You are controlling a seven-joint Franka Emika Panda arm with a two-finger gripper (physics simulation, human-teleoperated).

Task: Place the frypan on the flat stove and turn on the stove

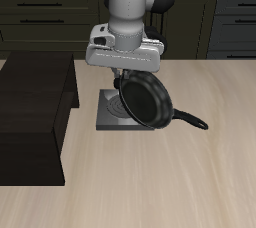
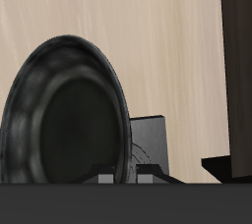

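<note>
gripper [image 1: 124, 75] closed on the rim of the pan [image 1: 146, 100], held off the table and steeply tilted, handle [image 1: 190, 121] pointing down and outward. the stove [image 1: 112, 116] lies directly beneath and slightly behind; the pan must level before descending onto it.

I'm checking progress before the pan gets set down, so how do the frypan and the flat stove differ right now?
The frypan is round and black; the flat stove is a square grey plate. The frypan hangs tilted steeply in the air, held by the gripper, while the flat stove lies flat on the table. The frypan has a long handle; the flat stove shows none. They look similar in width.
</note>
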